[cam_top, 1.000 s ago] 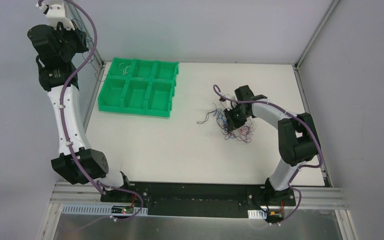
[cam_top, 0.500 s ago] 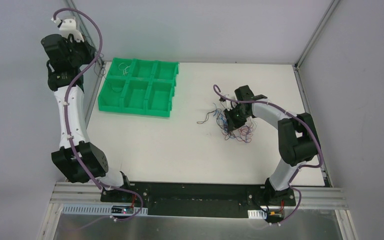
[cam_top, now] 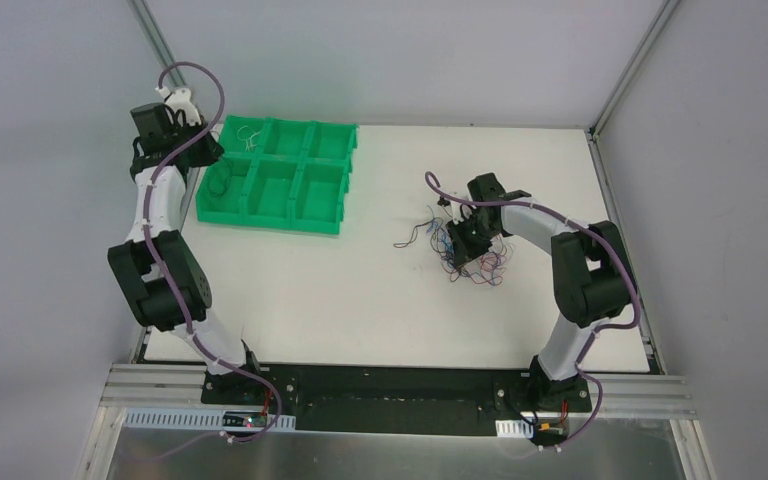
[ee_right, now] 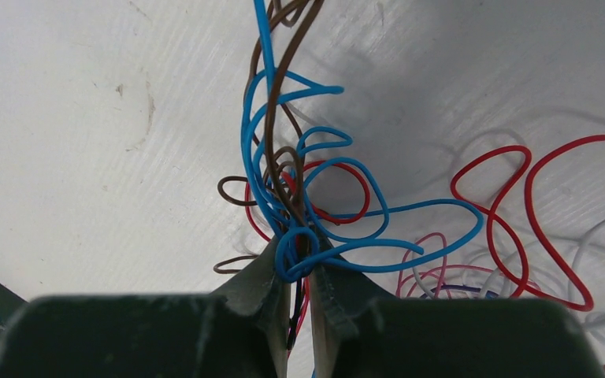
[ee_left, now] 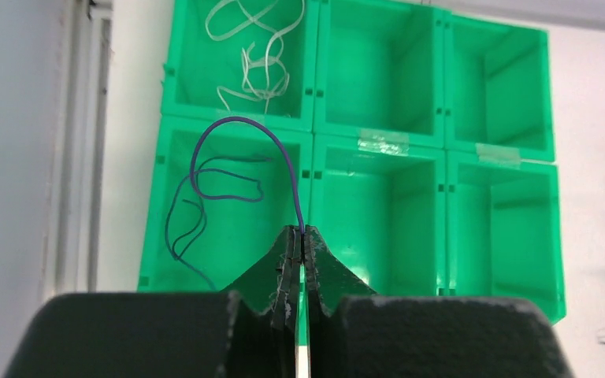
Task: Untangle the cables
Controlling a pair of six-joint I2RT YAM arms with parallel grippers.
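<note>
The cables lie in a tangle (cam_top: pixel 478 262) right of the table's middle: thin blue (ee_right: pixel 398 211), brown (ee_right: pixel 277 75), red (ee_right: pixel 529 206), pink and white wires. My right gripper (ee_right: pixel 299 253) (cam_top: pixel 462 240) is down in the tangle, shut on a bunch of blue, brown, red and black strands. My left gripper (ee_left: pixel 300 233) (cam_top: pixel 208 152) hangs over the near-left compartment of the green bin (ee_left: pixel 315 130), shut on one end of a purple cable (ee_left: pixel 240 120). That cable arcs up from the fingertips and loops down into the compartment.
The green bin (cam_top: pixel 260 214) has six compartments and stands at the back left. White wires (ee_left: pixel 256 59) lie in its far-left compartment; dark purple wire (ee_left: pixel 183 224) in the near-left one. A stray dark cable (cam_top: pixel 412 236) trails left of the tangle. Walls close the table's sides.
My left arm has swung down and to the right from high by the left wall to over the bin's left compartments, carrying the purple cable. The right arm has stayed put.
</note>
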